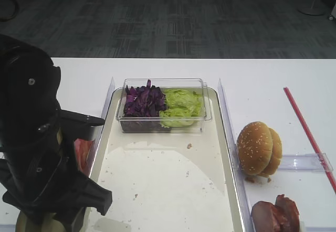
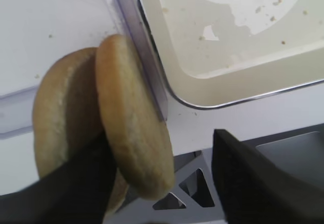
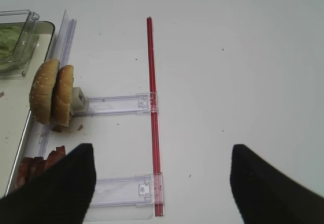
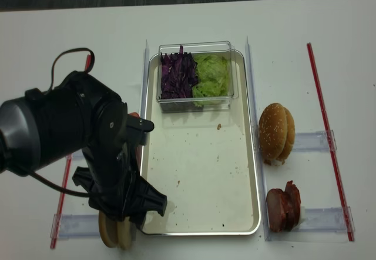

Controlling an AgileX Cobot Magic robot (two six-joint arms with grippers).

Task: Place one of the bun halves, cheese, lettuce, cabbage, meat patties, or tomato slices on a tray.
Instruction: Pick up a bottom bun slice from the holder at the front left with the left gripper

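Two pale bun halves (image 2: 129,117) stand on edge just outside the silver tray's (image 2: 243,57) near left corner. My left gripper (image 2: 159,153) is open around the nearer half. One finger sits between the two halves, and the other finger (image 2: 253,178) stands clear of the crust. The overhead view shows these bun halves (image 4: 114,233) under the black left arm (image 4: 88,148). Lettuce (image 1: 181,106) and cabbage (image 1: 144,101) fill a clear tub at the tray's far end. Meat patties (image 4: 284,206) stand to the right of the tray. My right gripper (image 3: 162,183) hangs open over bare table. Cheese is out of view.
Brown sesame buns (image 4: 276,132) stand on edge in a clear holder right of the tray (image 4: 200,177). A red strip (image 3: 152,107) runs along the table on the right. A red sliver (image 1: 81,150) shows behind the left arm. Crumbs speckle the tray floor.
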